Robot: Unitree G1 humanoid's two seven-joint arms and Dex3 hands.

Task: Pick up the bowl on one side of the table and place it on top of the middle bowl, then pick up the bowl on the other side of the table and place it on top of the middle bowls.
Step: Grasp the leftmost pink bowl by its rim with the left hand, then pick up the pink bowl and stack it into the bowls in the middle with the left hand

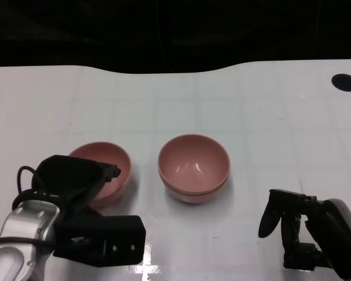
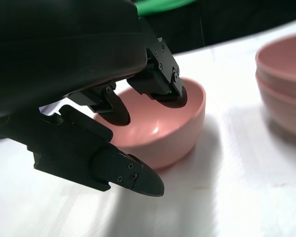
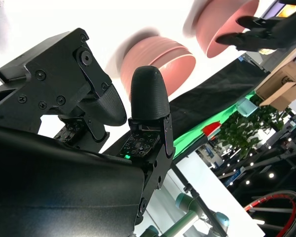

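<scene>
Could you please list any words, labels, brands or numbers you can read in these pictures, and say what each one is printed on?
No text can be read in any view.
Pink bowls: plain, no print.
White table: only a faint grid, no writing.
Left hand and right hand: black parts with screws, no legible marking.
Cardboard box in the right wrist view's background: a dark mark on it, too small and blurred to read.

Our left hand (image 1: 85, 181) reached forward low over the table, fingers (image 2: 165, 89) spread apart, gripping nothing. Right hand (image 1: 289, 225) sat at lower right, fingers loosely apart, also holding nothing.
</scene>
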